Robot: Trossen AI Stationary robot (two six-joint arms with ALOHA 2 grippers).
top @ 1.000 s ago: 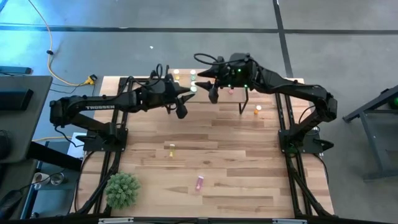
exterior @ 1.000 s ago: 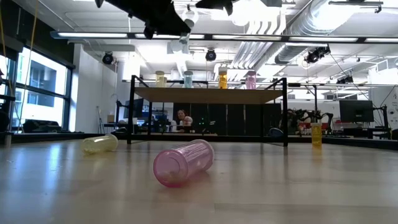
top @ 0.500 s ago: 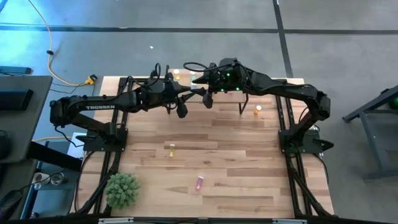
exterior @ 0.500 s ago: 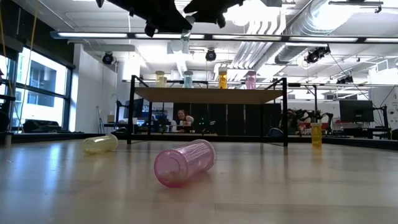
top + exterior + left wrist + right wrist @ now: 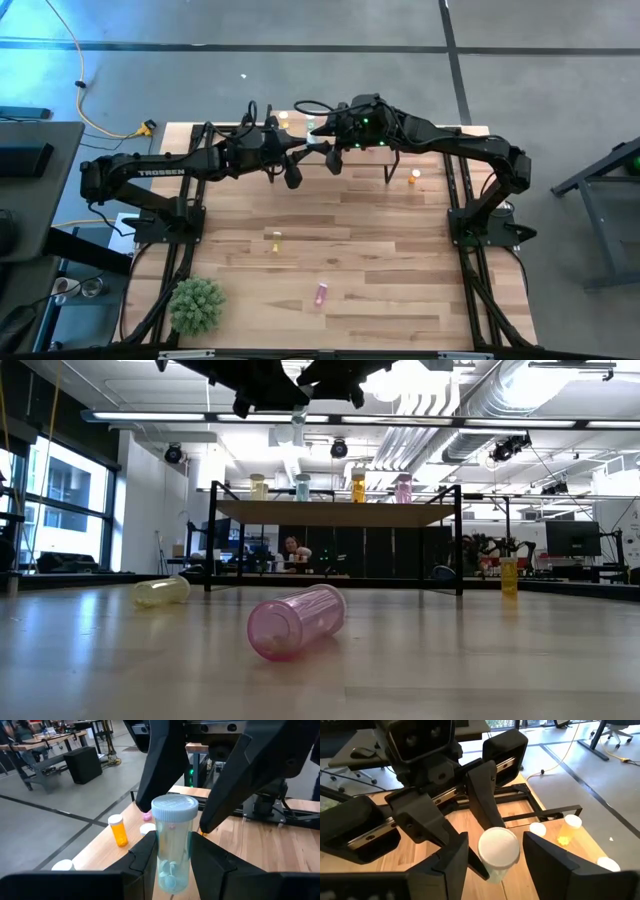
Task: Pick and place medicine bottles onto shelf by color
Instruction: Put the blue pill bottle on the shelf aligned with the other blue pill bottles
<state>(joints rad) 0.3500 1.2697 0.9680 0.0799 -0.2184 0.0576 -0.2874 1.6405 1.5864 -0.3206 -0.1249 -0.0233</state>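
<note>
Pale-green bottle (image 5: pixel 173 847) stands upright, long axis vertical, white cap up, clamped at mid-body in the left gripper (image 5: pixel 172 862) just above the shelf (image 5: pixel 335 513); both arms reach level over the shelf and meet there. Right gripper (image 5: pixel 492 857) faces it with fingers (image 5: pixel 547 855) spread wide either side of the cap, not closed on it. From above the shelf is mostly hidden under the arms; pink bottle (image 5: pixel 295 621) and yellow bottle (image 5: pixel 161 591) lie on their sides well in front of the shelf, orange bottle (image 5: pixel 509 576) upright beside it.
</note>
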